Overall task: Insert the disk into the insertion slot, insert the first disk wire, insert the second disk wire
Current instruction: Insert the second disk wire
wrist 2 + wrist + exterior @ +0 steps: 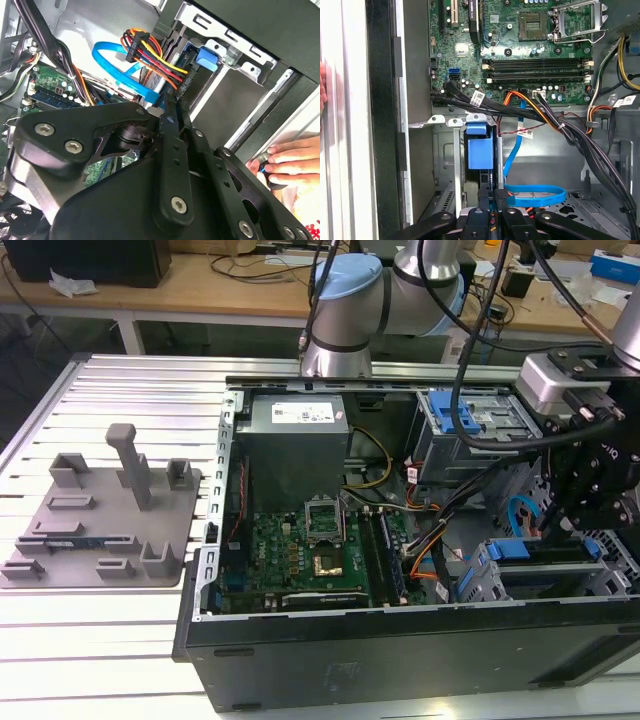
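My gripper [495, 212] low inside open PC case, fingers pressed together pinching black connector of multicoloured power wire [157, 57] (red, yellow, orange strands). Just ahead of tips: disk [480, 150] in blue carrier, seated upright in insertion slot [451, 150]. Blue data cable [532, 192] looped beside tips. Further off: motherboard [520, 45]. Person's hand [292, 162] outside case wall.

Black fingers [172, 117] closed at a multicoloured wire connector [137, 40], blue ribbon cable [107, 52], hand [292, 160] beside case
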Tool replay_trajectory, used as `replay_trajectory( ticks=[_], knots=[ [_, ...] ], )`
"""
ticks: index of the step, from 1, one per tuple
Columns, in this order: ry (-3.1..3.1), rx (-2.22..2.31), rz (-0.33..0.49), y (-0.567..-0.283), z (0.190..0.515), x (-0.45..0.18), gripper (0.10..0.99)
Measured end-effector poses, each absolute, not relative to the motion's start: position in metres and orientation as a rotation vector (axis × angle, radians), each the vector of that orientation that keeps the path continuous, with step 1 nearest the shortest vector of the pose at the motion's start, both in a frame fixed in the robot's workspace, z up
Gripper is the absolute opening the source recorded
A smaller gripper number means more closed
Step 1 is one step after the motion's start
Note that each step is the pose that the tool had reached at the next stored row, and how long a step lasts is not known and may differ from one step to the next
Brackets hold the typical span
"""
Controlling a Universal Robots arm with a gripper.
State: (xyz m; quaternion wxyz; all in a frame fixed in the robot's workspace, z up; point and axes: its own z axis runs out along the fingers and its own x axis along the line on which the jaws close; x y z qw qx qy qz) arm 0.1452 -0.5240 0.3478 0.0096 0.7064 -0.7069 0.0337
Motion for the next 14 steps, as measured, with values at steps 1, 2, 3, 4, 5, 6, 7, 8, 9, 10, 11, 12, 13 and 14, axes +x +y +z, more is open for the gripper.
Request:
replay_trajectory(
  ticks=[1, 2, 3, 4, 5, 6, 7, 8, 9, 10, 11, 12, 13, 14],
  knots=[
    [-2.207, 2.205, 0.105, -0.5240, 0.3474, 0.1452, 0.161],
    [-2.207, 2.205, 0.104, -0.5240, 0.3470, 0.1453, 0.161],
    [-2.207, 2.205, 0.104, -0.5240, 0.3469, 0.1455, 0.161],
    [-2.206, 2.205, 0.103, -0.5240, 0.3467, 0.1458, 0.161],
    [-2.206, 2.205, 0.102, -0.5240, 0.3464, 0.1463, 0.161],
    [-2.206, 2.204, 0.101, -0.5240, 0.3459, 0.1466, 0.161],
    [-2.206, 2.204, 0.101, -0.5240, 0.3455, 0.1466, 0.161],
    [-2.206, 2.204, 0.101, -0.5240, 0.3450, 0.1467, 0.161],
    [-2.205, 2.204, 0.101, -0.5240, 0.3446, 0.1467, 0.161],
    [-2.205, 2.204, 0.101, -0.5240, 0.3441, 0.1467, 0.161],
    [-2.205, 2.203, 0.100, -0.5240, 0.3433, 0.1467, 0.161],
    [-2.204, 2.203, 0.099, -0.5240, 0.3425, 0.1467, 0.161],
    [-2.203, 2.202, 0.098, -0.5240, 0.3412, 0.1467, 0.161],
    [-2.201, 2.200, 0.095, -0.5241, 0.3393, 0.1467, 0.161]
  ],
)
